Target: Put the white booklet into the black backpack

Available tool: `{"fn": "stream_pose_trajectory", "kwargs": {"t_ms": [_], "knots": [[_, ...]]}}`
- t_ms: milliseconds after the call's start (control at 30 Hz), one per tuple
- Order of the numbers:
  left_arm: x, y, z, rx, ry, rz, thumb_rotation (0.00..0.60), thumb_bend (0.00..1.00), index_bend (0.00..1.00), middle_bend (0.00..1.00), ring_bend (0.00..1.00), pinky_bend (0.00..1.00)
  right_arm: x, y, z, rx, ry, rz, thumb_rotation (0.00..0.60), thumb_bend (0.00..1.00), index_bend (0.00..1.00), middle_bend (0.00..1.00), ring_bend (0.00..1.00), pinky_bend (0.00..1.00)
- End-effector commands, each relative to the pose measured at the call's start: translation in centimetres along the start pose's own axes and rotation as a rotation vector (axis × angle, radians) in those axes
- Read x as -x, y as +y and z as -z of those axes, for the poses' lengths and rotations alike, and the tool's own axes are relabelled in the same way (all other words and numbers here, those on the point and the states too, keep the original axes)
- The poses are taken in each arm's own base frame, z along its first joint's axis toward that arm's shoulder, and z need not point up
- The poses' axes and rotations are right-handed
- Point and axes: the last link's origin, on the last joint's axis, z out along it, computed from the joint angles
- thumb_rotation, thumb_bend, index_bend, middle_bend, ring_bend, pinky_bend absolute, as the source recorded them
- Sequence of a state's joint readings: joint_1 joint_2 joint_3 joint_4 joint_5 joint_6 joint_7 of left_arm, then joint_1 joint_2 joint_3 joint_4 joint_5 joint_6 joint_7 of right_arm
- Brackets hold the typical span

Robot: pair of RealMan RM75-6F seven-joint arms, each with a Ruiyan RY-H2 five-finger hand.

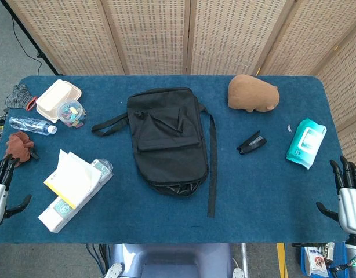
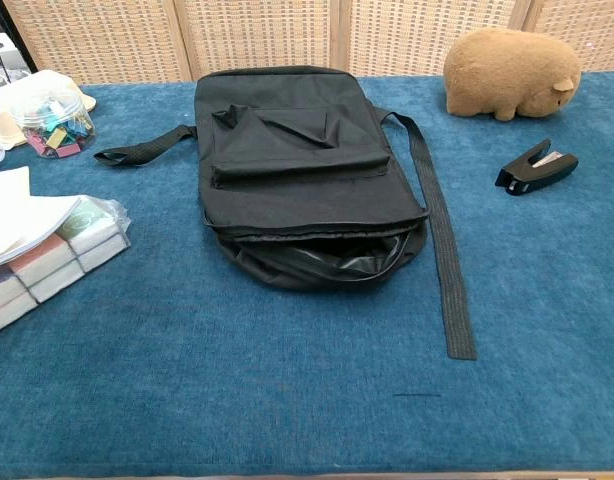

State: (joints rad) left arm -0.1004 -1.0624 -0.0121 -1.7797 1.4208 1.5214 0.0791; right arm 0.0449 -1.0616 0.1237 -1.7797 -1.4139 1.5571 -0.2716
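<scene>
white booklet [image 1: 73,176], black backpack [image 1: 166,139] (seemingly unzipped)

text: none legible | wipes pack [image 1: 306,142]: print too small | long box [image 1: 73,197]: label unreadable

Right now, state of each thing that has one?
black backpack: flat on the table, near end unzipped and gaping
white booklet: lying on a wrapped box, untouched
stapler: shut
takeaway box: lid down
left hand: empty, fingers apart
right hand: empty, fingers apart
</scene>
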Motion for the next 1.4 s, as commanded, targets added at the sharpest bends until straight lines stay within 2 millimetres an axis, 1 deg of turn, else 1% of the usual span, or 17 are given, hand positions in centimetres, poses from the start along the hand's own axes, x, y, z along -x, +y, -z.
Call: {"fn": "stream_pose_trajectory", "kwargs": {"t_ms": [33,200,300,433,467,500,567,667,800,933,1067,1200,1333,1400], "knots": [[0.2,0.0,0.0,0.01,-0.002,-0.011,0.6,0.27,0.0,0.0,0.0,0.0,-0.1,0.0,0.0,-0.001,0.001,-0.004,0.6,0.0,0.0,0.0,0.0,0.0],[1.0,0.1,0.1,0.062,-0.033,-0.052,0.6,0.26,0.0,0.0,0.0,0.0,-0.2,0.0,0.1,-0.002,0.0,-0.017,0.6,0.0,0.0,0.0,0.0,0.0],[2.3,0.3,0.2,0.146,-0.079,-0.08,0.6,0.25,0.0,0.0,0.0,0.0,-0.3,0.1,0.2,0.003,-0.001,-0.025,0.6,0.0,0.0,0.0,0.0,0.0],[4.3,0.2,0.0,0.26,-0.115,-0.108,0.6,0.23,0.0,0.0,0.0,0.0,-0.4,0.2,0.1,0.007,0.0,-0.034,0.6,0.0,0.0,0.0,0.0,0.0],[6.2,0.5,0.0,0.316,-0.169,-0.108,0.6,0.23,0.0,0.0,0.0,0.0,-0.4,0.2,0.1,0.009,-0.003,-0.039,0.6,0.0,0.0,0.0,0.0,0.0],[7.1,0.5,-0.3,0.346,-0.18,-0.095,0.6,0.23,0.0,0.0,0.0,0.0,-0.4,0.2,0.0,0.01,-0.004,-0.041,0.6,0.0,0.0,0.0,0.0,0.0],[8.3,0.5,-0.4,0.406,-0.189,-0.073,0.6,0.23,0.0,0.0,0.0,0.0,-0.5,0.3,0.0,0.011,-0.005,-0.045,0.6,0.0,0.0,0.0,0.0,0.0],[9.5,0.4,-0.1,0.453,-0.197,-0.073,0.6,0.23,0.0,0.0,0.0,0.0,-0.6,0.4,0.0,0.014,-0.005,-0.051,0.6,0.0,0.0,0.0,0.0,0.0],[10.5,0.3,-0.1,0.453,-0.194,-0.1,0.6,0.23,0.0,0.0,0.0,0.0,-0.6,0.5,0.0,0.013,-0.007,-0.058,0.6,0.0,0.0,0.0,0.0,0.0],[11.3,0.9,-0.5,0.465,-0.183,-0.086,0.6,0.23,0.0,0.0,0.0,0.0,-0.6,0.4,-0.1,0.009,-0.009,-0.06,0.6,0.0,0.0,0.0,0.0,0.0],[11.6,1.9,-1.1,0.503,-0.128,-0.066,0.6,0.23,0.0,0.0,0.0,0.0,-0.5,0.5,-0.1,0.011,-0.014,-0.06,0.6,0.0,0.0,0.0,0.0,0.0],[11.9,2.1,-2.2,0.489,-0.074,-0.093,0.6,0.25,0.0,0.0,0.0,0.0,-0.4,0.5,-0.1,0.013,-0.019,-0.058,0.6,0.0,0.0,0.0,0.0,0.0],[12.2,1.8,-3.1,0.473,-0.04,-0.13,0.6,0.26,0.0,0.0,0.0,0.04,-0.4,0.6,-0.2,0.014,-0.022,-0.056,0.6,0.0,0.0,0.0,0.0,0.0],[12.3,1.7,-3.4,0.478,-0.035,-0.139,0.6,0.27,0.0,0.0,0.0,0.07,-0.3,0.5,-0.2,0.013,-0.026,-0.055,0.6,0.0,0.0,0.0,0.0,0.0]]}}
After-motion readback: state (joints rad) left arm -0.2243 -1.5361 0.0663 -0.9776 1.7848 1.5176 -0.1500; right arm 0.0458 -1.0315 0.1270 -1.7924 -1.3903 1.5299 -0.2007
